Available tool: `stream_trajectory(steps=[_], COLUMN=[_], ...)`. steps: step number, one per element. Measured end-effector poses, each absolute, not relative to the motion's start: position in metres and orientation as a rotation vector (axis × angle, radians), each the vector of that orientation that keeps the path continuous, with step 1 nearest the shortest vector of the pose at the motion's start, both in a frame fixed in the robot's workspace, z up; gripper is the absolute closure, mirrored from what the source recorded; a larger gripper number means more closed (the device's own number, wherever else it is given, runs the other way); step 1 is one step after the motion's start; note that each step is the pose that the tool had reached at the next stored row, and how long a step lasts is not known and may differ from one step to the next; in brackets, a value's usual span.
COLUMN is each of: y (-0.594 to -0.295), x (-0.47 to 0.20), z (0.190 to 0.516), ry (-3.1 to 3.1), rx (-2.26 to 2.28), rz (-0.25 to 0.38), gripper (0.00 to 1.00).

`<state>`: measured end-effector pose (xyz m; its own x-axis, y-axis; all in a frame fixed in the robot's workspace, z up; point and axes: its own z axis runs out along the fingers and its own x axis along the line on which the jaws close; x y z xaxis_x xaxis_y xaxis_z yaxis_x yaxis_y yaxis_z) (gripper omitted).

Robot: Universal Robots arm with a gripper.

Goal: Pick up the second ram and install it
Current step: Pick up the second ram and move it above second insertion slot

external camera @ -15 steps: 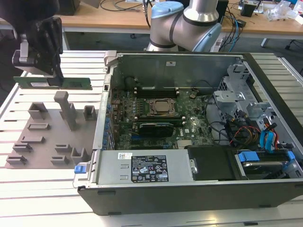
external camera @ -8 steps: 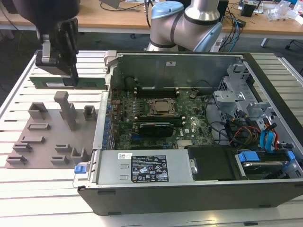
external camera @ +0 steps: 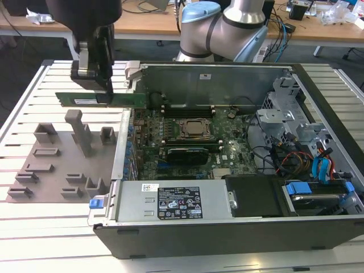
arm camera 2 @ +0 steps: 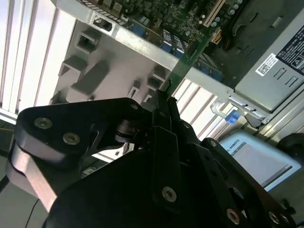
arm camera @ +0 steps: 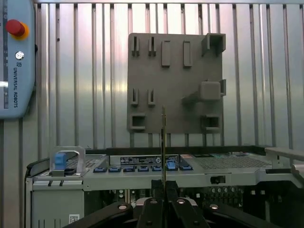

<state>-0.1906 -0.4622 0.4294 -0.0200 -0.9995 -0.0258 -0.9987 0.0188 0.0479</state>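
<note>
Aloft, tool (external camera: 106, 86) clamped on second ram (external camera: 128, 99), white label (external camera: 85, 101) unreadable.

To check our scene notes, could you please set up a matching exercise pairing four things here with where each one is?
Things:
1. second ram
2. grey fixture plate
3. CPU socket
4. power supply

Places:
A. middle of the motherboard
B. held in the gripper, off the table
C. flat on the slatted table, at the exterior view's left of the case
D. inside the case, along the wall nearest the exterior camera

Pairs: 1-B; 2-C; 3-A; 4-D
</note>
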Motion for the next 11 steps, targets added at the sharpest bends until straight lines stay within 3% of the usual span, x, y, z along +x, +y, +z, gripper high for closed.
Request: stream_trajectory(steps=[11], y=[-0.462], x=[-0.138], z=[0.429], ry=[-2.230], rx=[2.187], rz=[-0.085], gripper=[0.87])
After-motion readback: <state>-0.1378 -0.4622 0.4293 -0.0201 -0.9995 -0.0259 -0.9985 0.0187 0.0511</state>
